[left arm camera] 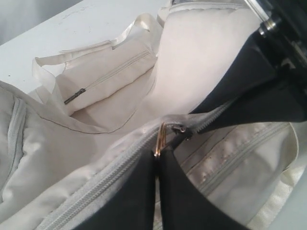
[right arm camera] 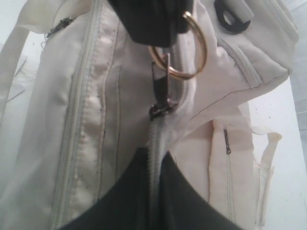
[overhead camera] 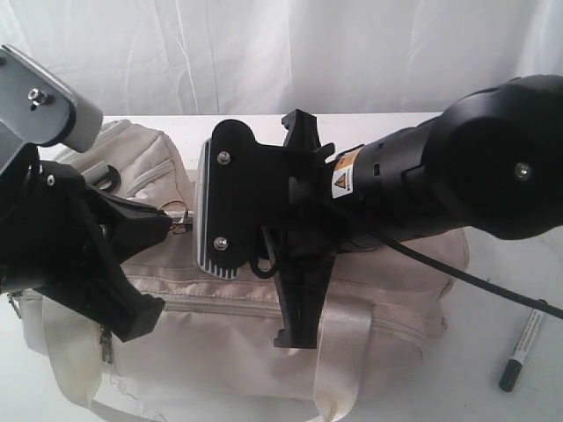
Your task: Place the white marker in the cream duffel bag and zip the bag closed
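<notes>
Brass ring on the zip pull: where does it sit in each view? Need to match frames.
Exterior: brass ring left of centre, at the tip of the left end effector, over the cream duffel bag.
Left wrist: lower middle of frame, edge-on, pinched between dark fingers.
Right wrist: upper middle of frame, face-on, above the zipper slider.
Shared landmark: the left end effector shut on the ring.

White table (overhead camera: 466, 396) under it all, folks, matte and bright: a bare patch at five o'clock in the exterior view, and a thin strip of its far edge up near one o'clock. Behind it, a white curtain (overhead camera: 264, 53) fills the twelve o'clock band, hanging in soft vertical folds. Up close in the wrist views, that tabletop shows faint specks and scuffs.
</notes>
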Motion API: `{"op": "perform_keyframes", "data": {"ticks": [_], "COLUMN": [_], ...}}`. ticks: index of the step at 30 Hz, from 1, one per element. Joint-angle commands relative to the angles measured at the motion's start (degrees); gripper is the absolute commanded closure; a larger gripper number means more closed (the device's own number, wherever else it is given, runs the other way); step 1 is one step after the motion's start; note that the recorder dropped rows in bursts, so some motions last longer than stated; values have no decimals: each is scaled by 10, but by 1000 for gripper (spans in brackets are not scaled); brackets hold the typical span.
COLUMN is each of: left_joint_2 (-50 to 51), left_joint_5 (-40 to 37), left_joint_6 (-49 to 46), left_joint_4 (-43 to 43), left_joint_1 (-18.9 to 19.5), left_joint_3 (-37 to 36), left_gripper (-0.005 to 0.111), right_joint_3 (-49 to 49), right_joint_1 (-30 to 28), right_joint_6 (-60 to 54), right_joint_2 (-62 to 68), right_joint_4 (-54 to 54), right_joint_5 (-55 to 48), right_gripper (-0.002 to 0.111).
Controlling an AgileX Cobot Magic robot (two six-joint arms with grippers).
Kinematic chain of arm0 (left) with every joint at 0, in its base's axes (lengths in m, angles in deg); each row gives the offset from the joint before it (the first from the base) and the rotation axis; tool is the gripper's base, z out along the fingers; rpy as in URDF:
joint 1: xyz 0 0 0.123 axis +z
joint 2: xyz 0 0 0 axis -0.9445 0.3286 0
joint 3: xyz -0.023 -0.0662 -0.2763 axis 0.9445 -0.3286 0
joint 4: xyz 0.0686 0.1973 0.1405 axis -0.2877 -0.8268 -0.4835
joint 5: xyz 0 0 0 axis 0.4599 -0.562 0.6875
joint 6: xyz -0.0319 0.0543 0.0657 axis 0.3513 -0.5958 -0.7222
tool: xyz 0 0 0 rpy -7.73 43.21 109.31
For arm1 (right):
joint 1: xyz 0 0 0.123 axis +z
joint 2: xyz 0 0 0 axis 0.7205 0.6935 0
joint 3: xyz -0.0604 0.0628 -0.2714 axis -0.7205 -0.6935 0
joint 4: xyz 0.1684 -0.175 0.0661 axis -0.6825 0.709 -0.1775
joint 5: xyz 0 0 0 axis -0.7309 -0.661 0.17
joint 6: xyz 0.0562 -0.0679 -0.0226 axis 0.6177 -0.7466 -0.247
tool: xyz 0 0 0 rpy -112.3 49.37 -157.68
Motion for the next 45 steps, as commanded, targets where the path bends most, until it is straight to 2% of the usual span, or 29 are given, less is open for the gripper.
{"op": "perform_keyframes", "data": {"ticks": [1, 9, 17, 22, 25, 27, 31, 39, 45], "left_joint_2": [-14, -14, -14, -14, -8, -1, 17, 61, 82], "left_joint_5": [-44, -89, -103, -59, -33, -25, -7, 74, 88], "left_joint_6": [-14, -25, -25, -18, -12, -10, -5, 11, 13], "left_joint_4": [-26, -40, -58, -56, -56, -56, -54, -54, -54], "left_joint_1": [3, 3, 3, 3, 3, 3, 3, 3, 3], "left_joint_3": [5, 5, 5, 5, 5, 5, 5, 5, 5], "left_gripper": [107, 107, 107, 107, 107, 107, 107, 107, 107], "right_joint_3": [-6, -6, -6, -6, -6, -6, -6, -6, 3], "right_joint_1": [-7, -13, -31, -31, -29, -29, -29, -29, -29], "right_joint_6": [3, 131, 139, 136, 101, 80, 76, 66, 58], "right_joint_2": [0, 0, -9, -9, -9, -9, -9, -9, -8], "right_joint_4": [27, 178, 179, 143, 90, 47, 26, 22, 21], "right_joint_5": [-44, -86, -120, -108, -107, -107, -100, -51, -16], "right_gripper": [108, 108, 108, 108, 100, 87, 64, 64, 64]}}
